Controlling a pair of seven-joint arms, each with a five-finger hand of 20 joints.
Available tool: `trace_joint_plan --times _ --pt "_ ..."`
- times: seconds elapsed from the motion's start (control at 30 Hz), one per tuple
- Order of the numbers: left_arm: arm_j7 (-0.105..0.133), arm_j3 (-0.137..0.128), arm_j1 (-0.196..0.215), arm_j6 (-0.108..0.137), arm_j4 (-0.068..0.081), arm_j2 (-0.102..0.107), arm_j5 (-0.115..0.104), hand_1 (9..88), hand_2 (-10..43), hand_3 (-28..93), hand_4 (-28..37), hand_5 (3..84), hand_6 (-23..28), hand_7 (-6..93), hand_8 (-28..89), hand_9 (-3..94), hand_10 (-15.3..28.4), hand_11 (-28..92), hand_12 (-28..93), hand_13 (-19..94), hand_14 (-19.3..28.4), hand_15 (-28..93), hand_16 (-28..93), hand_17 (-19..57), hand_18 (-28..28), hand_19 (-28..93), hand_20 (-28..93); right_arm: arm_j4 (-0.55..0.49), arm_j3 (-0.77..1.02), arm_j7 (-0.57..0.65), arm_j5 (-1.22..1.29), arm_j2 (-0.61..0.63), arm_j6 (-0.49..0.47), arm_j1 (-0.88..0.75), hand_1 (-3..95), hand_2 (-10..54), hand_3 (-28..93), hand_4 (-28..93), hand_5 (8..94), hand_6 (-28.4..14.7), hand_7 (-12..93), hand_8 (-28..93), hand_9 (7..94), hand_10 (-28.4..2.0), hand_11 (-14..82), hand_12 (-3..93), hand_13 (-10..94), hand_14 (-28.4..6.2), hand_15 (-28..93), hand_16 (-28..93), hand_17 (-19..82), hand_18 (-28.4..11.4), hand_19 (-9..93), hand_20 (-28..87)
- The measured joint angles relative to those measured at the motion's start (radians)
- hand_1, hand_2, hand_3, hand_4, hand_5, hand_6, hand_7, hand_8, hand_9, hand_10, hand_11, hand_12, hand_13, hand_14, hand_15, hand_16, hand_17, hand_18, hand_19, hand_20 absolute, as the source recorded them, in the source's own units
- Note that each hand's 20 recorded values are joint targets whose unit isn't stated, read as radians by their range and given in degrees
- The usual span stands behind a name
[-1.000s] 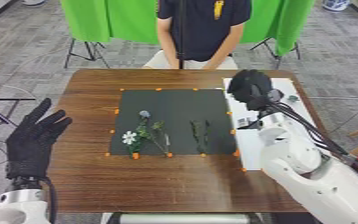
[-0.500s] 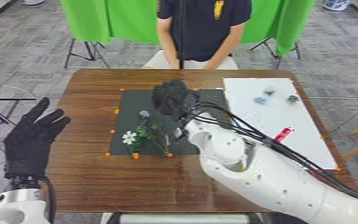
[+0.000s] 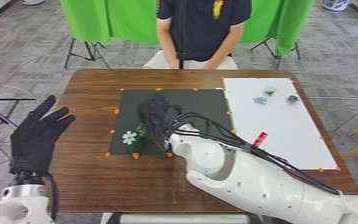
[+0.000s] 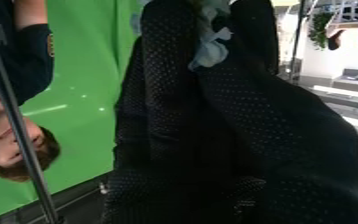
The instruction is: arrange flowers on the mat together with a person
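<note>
Currently your right hand pinches a pale flower over the dark mat; your left hand has fingers apart.

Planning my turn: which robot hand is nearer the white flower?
Right. The right hand is over the mat, beyond and right of the white flower; the left hand is farther away, left of the mat.

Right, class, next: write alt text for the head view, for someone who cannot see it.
The robot's right hand is over a dark mat, beyond and right of a white flower. On the right, a white sheet bears three small items; the open left hand is by the table's left edge.
</note>
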Motion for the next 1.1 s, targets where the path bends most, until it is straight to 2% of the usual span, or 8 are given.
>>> trace_joint_plan --times 0.17,0.37,0.5,1.1 --pt "-0.004 0.003 -0.011 -0.005 0.002 -0.001 0.004 21.1 5.1 76 -28.3 40.3 6.8 11.7 -9 40.8 19.1 24 11 31 27.7 51 -8 -7.3 25.2 51 23 0.002 0.026 -0.014 -0.026 -0.022 -0.051 -0.028 58.8 -9.5 68 -28 74.9 6.4 23 -2 78.2 -7.0 6.7 29.6 72 -1.3 40 31 27 -12.5 69 19" --pt "-0.008 0.006 -0.016 -0.008 0.005 -0.002 0.005 21.3 5.1 77 -28.3 40.4 6.8 11.7 -9 40.8 19.1 24 11 31 27.8 51 -8 -7.3 25.2 51 23 0.002 0.046 -0.037 -0.062 -0.033 -0.102 -0.054 56.3 -9.5 69 -28 70.1 6.5 23 -4 70.3 -8.6 16.8 20.2 69 -2.0 42 29 25 -13.1 69 20" --pt "-0.011 0.007 -0.019 -0.010 0.006 -0.003 0.006 21.5 5.1 77 -28.3 40.4 6.8 11.7 -9 40.8 19.1 24 11 31 27.8 51 -8 -7.3 25.2 51 23 0.002 0.043 -0.037 -0.063 -0.035 -0.104 -0.055 55.4 -9.5 69 -28 67.9 6.7 22 -5 67.0 -9.5 19.9 17.0 68 -2.0 42 28 25 -13.4 69 20" --pt "-0.012 0.023 -0.032 -0.010 0.011 0.002 0.006 21.9 5.0 77 -28.3 40.6 7.1 11.8 -9 40.9 19.1 24 11 31 27.7 51 -8 -7.3 25.2 51 23 0.002 0.010 -0.016 -0.058 -0.036 -0.086 -0.030 49.2 -9.5 74 -28 64.6 6.4 20 -14 59.8 -10.6 16.0 14.1 65 -4.3 47 24 24 -14.6 70 21"
